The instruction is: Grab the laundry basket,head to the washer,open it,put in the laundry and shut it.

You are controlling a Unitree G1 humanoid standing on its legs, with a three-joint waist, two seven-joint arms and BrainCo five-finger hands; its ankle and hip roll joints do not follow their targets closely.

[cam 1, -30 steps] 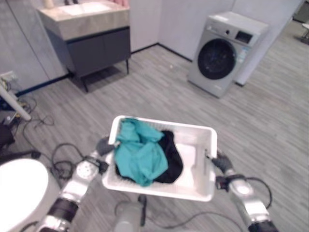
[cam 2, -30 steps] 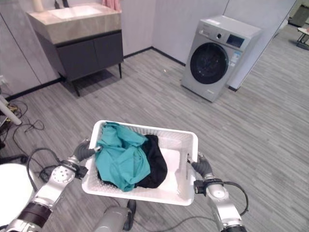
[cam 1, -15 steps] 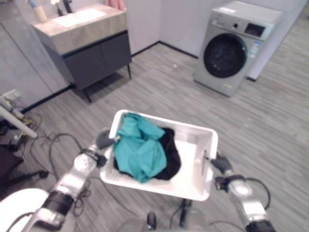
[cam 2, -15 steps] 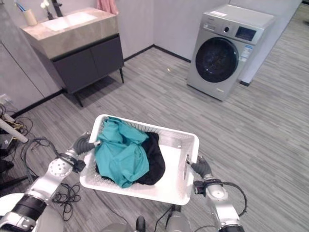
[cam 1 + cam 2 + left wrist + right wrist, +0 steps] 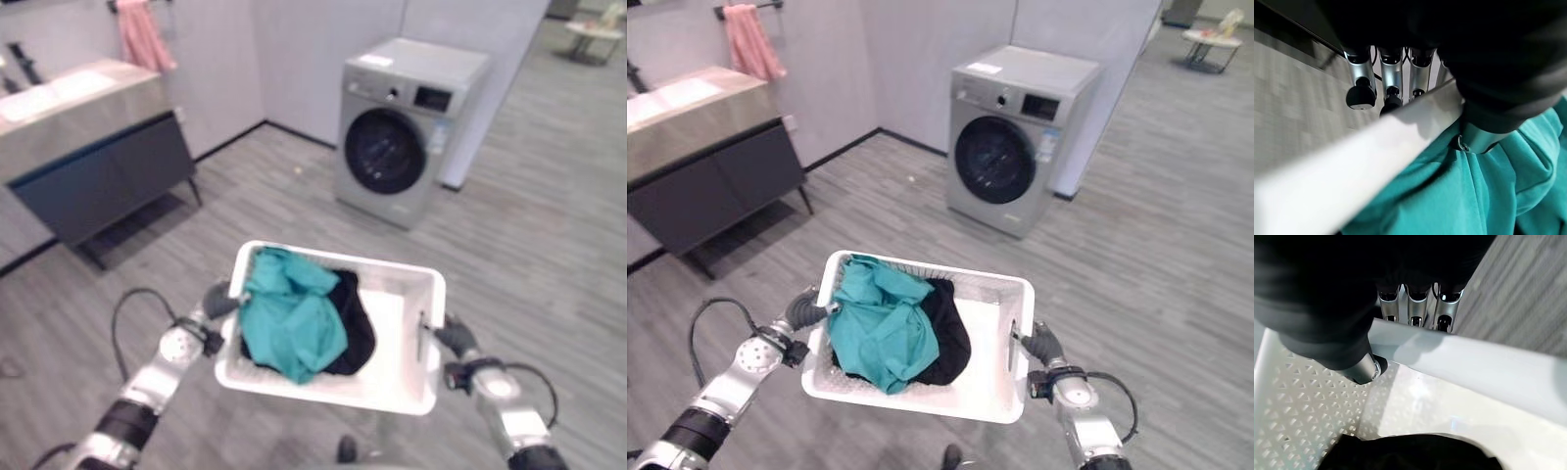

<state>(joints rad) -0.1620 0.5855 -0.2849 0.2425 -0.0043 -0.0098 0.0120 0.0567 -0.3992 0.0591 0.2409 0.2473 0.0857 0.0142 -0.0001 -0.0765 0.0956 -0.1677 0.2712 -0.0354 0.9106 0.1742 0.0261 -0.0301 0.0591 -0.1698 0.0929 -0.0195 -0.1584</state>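
The left hand's fingers (image 5: 1392, 78) were curled under the white rim of the laundry basket (image 5: 1017, 296), with the thumb pressed down inside by the teal shirt (image 5: 884, 318). The right hand's fingers (image 5: 1413, 303) hooked under the other rim the same way, thumb inside the wall. So the left hand (image 5: 217, 297) and the right hand (image 5: 457, 338) each gripped one short end, and the basket hung level between them, in front of the robot. A black garment (image 5: 947, 332) lay beside the shirt. The washer (image 5: 1014, 137) stood well ahead, a little to the right, and its round door looked shut, though it was hard to be sure. Both arms reached forward, elbows bent.
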